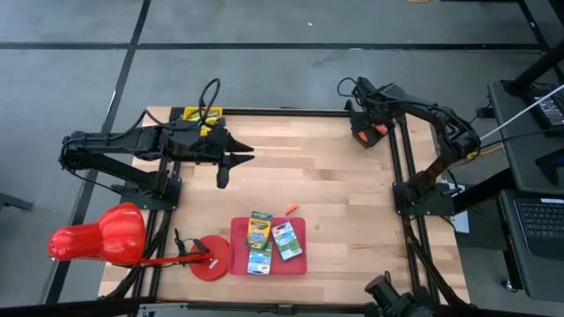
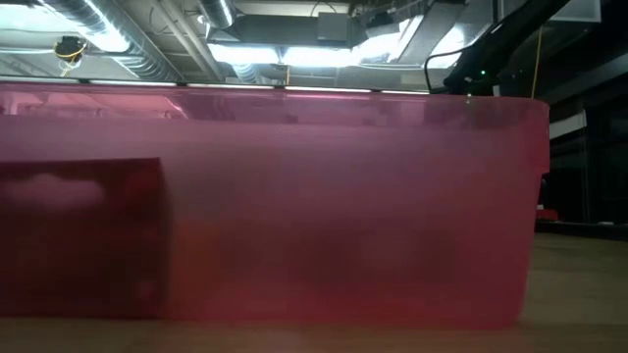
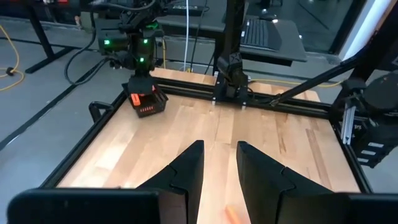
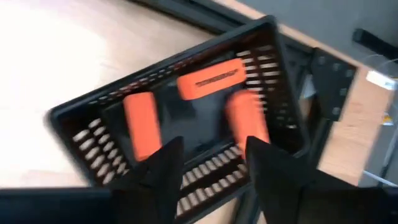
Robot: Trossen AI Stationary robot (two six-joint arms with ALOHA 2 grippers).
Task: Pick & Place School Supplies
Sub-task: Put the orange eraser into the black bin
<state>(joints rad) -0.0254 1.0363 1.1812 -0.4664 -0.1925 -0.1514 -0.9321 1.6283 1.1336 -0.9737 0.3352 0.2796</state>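
The red tray [image 1: 300,261] sits near the table's near edge and holds one yellow-green crayon box [image 1: 259,231] and two green-white packs [image 1: 286,240], all lying flat. One short orange stick [image 1: 291,209] lies on the wood just beyond the tray. A small black basket [image 4: 186,118] at the far right corner holds three orange sticks [image 4: 142,124]. My right gripper [image 4: 211,162] hovers open over that basket. My left gripper [image 3: 219,168] is open above the table's left middle, with an orange stick [image 3: 231,213] on the wood ahead of it. A yellow item [image 1: 199,114] lies at the far edge.
A big red cone-shaped object [image 1: 97,236] lies at the near left edge beside a red round disc [image 1: 211,257]. Black frame rails [image 1: 401,176] border the table. The low view is filled by the tray's red wall [image 2: 294,216]. Bare wood lies between tray and basket.
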